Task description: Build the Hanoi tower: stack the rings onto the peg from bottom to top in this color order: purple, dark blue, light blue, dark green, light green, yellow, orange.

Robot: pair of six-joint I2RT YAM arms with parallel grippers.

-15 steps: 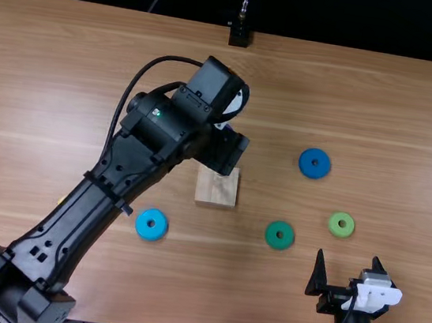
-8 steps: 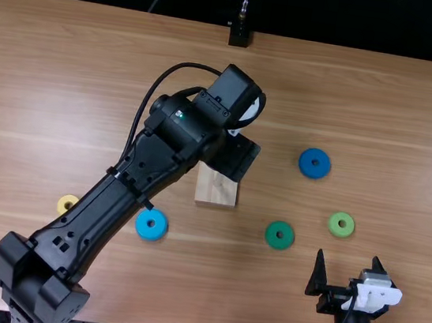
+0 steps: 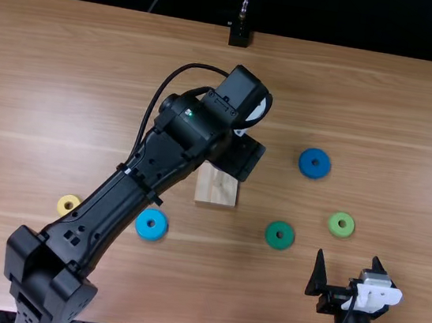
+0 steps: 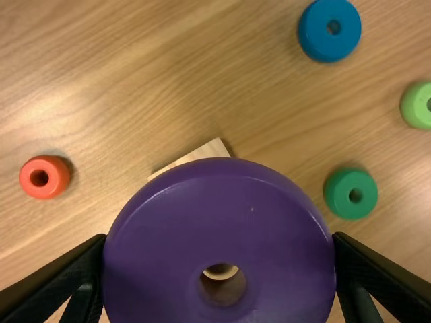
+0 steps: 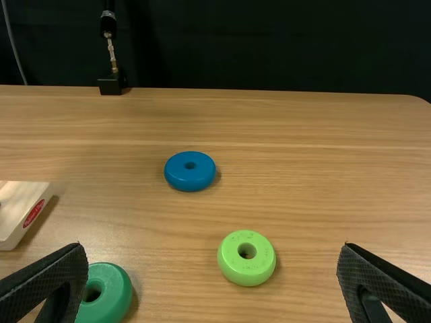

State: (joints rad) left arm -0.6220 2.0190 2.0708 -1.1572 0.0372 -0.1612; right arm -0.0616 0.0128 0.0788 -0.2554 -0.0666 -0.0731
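My left gripper point(image 3: 237, 156) is over the back part of the wooden base point(image 3: 217, 190). In the left wrist view the left gripper point(image 4: 219, 239) is shut on the purple ring point(image 4: 168, 235); pale wood shows through its hole. My right gripper point(image 3: 347, 265) stands at the near right; in its wrist view the right gripper point(image 5: 212, 250) is open and holds nothing. On the table lie the dark blue ring point(image 3: 305, 163), light green ring point(image 3: 334, 223), dark green ring point(image 3: 272, 234), light blue ring point(image 3: 142, 223), yellow ring point(image 3: 61, 206) and orange ring point(image 4: 58, 173).
The left forearm slants across the table point(image 3: 414, 108) between the yellow and light blue rings. A black stand point(image 3: 239, 35) is at the far edge. The dark green ring is the closest loose ring right of the base.
My left arm has shifted right and a little toward the near edge, carrying its gripper over the base. The yellow ring has come out from behind the forearm. The right arm has stayed still.
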